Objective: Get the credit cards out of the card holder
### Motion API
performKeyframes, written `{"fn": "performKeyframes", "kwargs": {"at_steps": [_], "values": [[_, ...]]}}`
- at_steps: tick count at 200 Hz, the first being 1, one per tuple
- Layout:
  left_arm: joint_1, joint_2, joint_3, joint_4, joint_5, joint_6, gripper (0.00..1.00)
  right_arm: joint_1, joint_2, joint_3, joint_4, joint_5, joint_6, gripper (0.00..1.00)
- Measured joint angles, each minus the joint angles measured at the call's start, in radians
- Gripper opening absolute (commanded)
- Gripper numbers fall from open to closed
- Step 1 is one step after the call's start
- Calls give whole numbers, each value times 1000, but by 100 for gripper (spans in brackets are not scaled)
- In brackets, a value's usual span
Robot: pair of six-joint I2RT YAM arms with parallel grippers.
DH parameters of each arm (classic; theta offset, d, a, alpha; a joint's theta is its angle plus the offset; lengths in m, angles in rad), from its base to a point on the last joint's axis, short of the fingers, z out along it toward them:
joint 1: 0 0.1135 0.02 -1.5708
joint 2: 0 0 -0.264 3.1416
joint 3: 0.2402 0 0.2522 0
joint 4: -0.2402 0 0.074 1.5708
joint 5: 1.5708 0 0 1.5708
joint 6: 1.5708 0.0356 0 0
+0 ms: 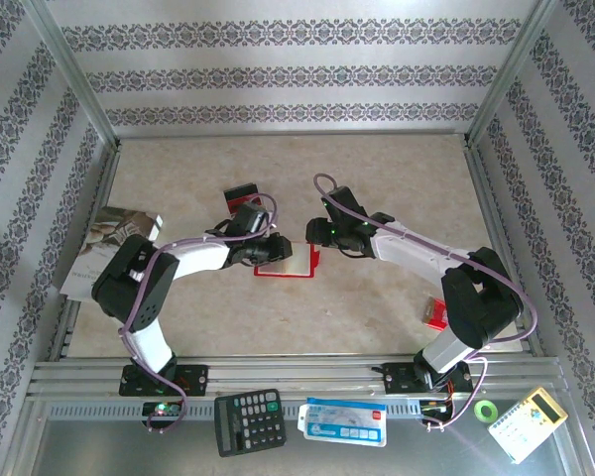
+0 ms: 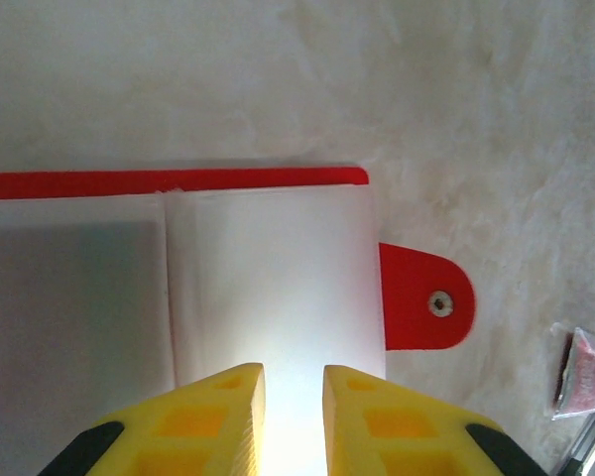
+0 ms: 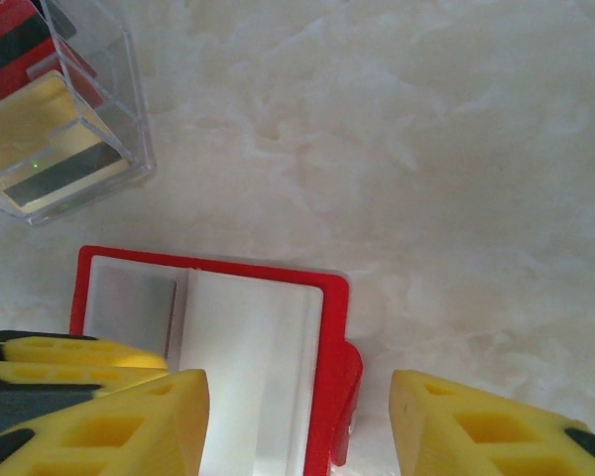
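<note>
The card holder (image 1: 286, 262) lies open on the table, a red case with pale inner pockets (image 2: 278, 288) and a snap tab (image 2: 426, 297). Credit cards are in view in the clear plastic box; only a grey shade (image 2: 69, 317) shows through the left pocket. My left gripper (image 2: 294, 382) hovers over the right pocket from the left, its jaws a narrow gap apart with nothing between them. My right gripper (image 3: 297, 397) comes from the right, open wide, its fingers straddling the holder's tab edge (image 3: 337, 377). In the top view, left gripper (image 1: 273, 250) and right gripper (image 1: 317, 238) meet over the holder.
A clear plastic box (image 3: 55, 109) with red, black and tan contents stands just behind the holder. A booklet (image 1: 104, 248) lies at the left wall, a small red packet (image 1: 434, 314) by the right arm. Calculator (image 1: 249, 421), blue-and-white packet (image 1: 344, 421) and tape roll (image 1: 487, 411) sit on the front ledge.
</note>
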Motion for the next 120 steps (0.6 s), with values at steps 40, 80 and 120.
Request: {"fn": "performKeyframes", "kwargs": {"at_steps": [40, 80, 120], "values": [[-4, -2, -2, -3, -2, 10, 30, 0, 0, -5, 8, -4, 11, 53], [50, -121, -84, 3, -2, 16, 40, 9, 17, 18, 0, -14, 7, 57], [179, -263, -179, -12, -25, 35, 54, 89, 158, 168, -49, -24, -21, 62]]}}
